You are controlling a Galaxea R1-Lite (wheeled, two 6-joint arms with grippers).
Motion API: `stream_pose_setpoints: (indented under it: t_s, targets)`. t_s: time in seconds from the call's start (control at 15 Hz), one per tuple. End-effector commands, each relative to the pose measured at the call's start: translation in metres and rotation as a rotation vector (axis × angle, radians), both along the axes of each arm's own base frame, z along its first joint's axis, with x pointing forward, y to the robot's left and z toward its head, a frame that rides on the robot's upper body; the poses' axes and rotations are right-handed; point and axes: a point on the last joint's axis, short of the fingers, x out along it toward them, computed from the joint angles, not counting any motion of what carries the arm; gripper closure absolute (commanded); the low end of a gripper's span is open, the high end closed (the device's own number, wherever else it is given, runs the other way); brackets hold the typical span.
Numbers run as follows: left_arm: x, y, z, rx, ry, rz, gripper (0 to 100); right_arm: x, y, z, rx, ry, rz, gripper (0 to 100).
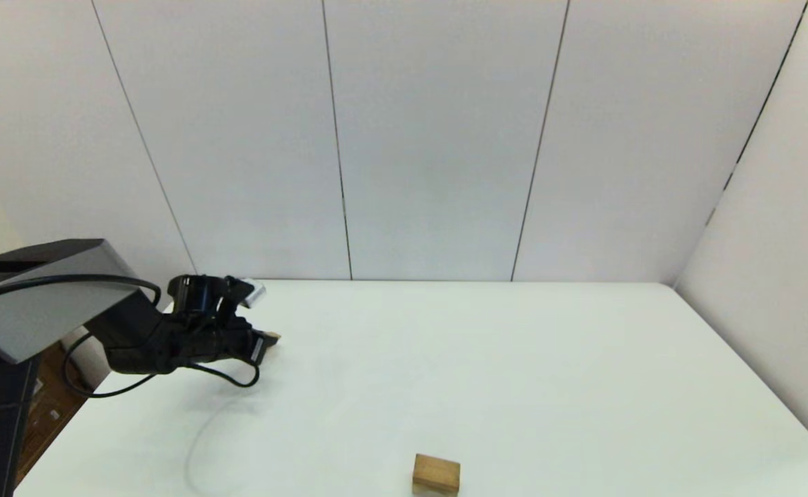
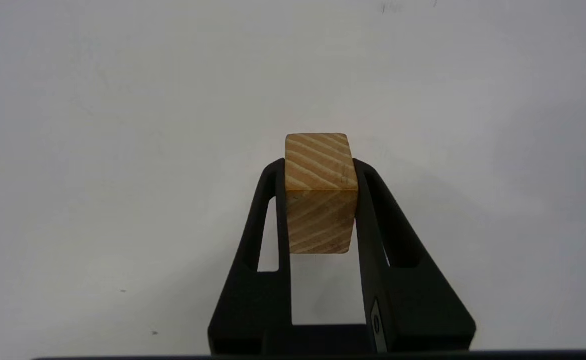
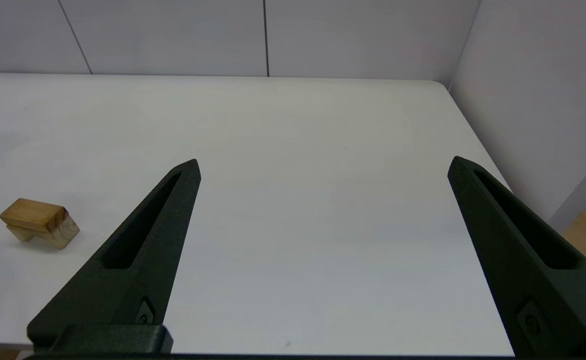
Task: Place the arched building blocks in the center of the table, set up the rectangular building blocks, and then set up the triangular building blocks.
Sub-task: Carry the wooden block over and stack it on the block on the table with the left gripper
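With our left claw (image 2: 321,192) clamped on the rectangular block (image 2: 321,192) above the surface (image 1: 514,373), right claw (image 3: 323,167) gapes wide w/ nothing held, arched block (image 1: 436,474) near front edge.

Left end effector (image 1: 265,343) grips a wooden block (image 1: 272,337); arched block (image 1: 436,475) on table (image 1: 514,373).

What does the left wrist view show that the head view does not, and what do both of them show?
Only the left wrist view shows the grasp closely: the left gripper is shut on the rectangular block, seen end-on between the two fingers above bare white surface.

Only the head view shows the arched block resting at the near edge of the table, the wall panels behind, and the left arm reaching over the table's left side.

Both show the left gripper, the wood in its grip, and the white table. The right gripper appears in neither.
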Motion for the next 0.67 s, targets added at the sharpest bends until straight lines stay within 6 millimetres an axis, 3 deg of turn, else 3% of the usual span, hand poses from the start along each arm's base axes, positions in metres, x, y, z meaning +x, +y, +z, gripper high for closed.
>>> stream_pose_setpoints:
  t_s: [0.07,0.2,0.27,0.67]
  targets:
    - [-0.004,-0.021,0.086,-0.004,-0.027,-0.060,100,0.000,0.000,0.000,0.000,0.000,0.001,0]
    - [-0.022,-0.056,0.115,-0.006,-0.005,-0.152,100,0.000,0.000,0.000,0.000,0.000,0.001,0]
    - [-0.034,-0.076,0.120,0.000,0.043,-0.211,100,0.000,0.000,0.000,0.000,0.000,0.001,0]
    - [-0.109,-0.213,0.118,0.040,0.125,-0.656,100,0.000,0.000,0.000,0.000,0.000,0.001,0]
